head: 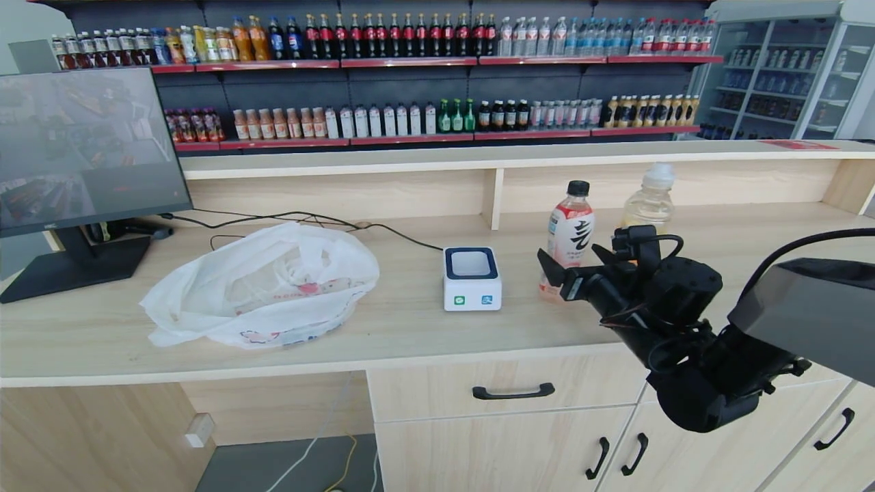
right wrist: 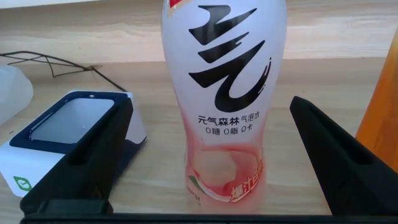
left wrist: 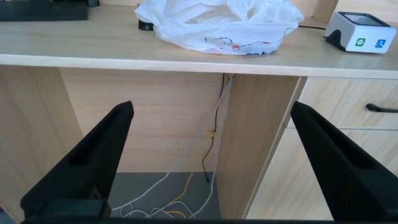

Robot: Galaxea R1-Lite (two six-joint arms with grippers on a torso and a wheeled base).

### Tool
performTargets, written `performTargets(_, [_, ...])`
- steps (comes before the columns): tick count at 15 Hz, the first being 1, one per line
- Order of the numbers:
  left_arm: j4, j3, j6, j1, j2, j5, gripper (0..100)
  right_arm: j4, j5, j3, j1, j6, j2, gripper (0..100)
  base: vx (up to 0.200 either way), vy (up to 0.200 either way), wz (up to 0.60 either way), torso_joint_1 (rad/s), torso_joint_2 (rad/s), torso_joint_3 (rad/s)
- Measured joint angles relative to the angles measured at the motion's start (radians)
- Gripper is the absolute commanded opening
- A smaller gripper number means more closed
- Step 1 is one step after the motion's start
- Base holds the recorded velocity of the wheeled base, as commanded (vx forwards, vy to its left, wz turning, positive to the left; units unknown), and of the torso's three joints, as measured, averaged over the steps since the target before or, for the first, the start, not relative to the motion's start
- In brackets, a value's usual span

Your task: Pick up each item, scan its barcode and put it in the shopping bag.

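Faces pink bottle (right wrist: 221, 93) with right gripper (right wrist: 211, 109) spread wide, half hiding yellow bottle (head: 649, 201); holds left gripper (left wrist: 211, 106) spread in front of counter (left wrist: 93, 50)

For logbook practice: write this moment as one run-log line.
right fingers: open, facing pink bottle | left fingers: open, a little above counter level | bag, scanner: on counter

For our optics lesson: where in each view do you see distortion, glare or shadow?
Head view: the straight shelves and counter edge bow. Left wrist view: shade lies under the counter lip. Right wrist view: the scanner window reflects pale light; the bottle is evenly lit.
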Motion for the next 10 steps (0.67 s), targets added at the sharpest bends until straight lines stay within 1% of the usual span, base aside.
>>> performTargets(10, [0.0,0.0,0.0,0.0,0.0,0.0,100,0.0,0.001,-0.157,-0.006,0.002,0.088,100,0.0,0.0,0.0,0.0,0.0,0.0])
